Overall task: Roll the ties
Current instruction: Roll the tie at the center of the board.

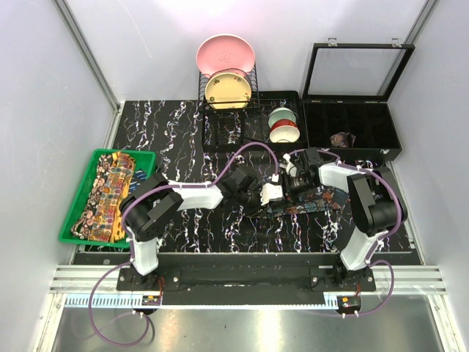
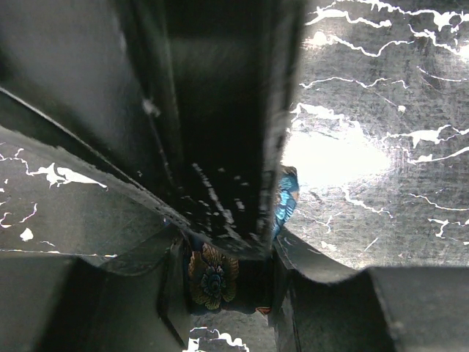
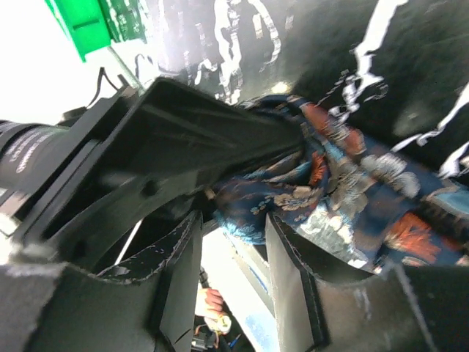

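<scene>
Dark blue tie (image 1: 322, 199) lies mid-right on marbled table (image 1: 183, 147), long axis left-right, both arms at its bunched left end: right gripper (image 3: 234, 220) spread astride it, left gripper (image 2: 229, 268) around fabric, grip can't tell.

the dark blue tie (image 1: 316, 199) with reddish and pale motifs lies on the black marbled tabletop (image 1: 183, 139) near its middle, its left end bunched into loose folds and the rest running flat to the right. several yellow-orange-brown paisley ties (image 1: 110, 192) lie unrolled in a heap in the green tray (image 1: 73, 213) at the left edge. a small brownish rolled tie (image 1: 341, 139) sits in a compartment of the open black box (image 1: 352, 154) at the far right.
</scene>
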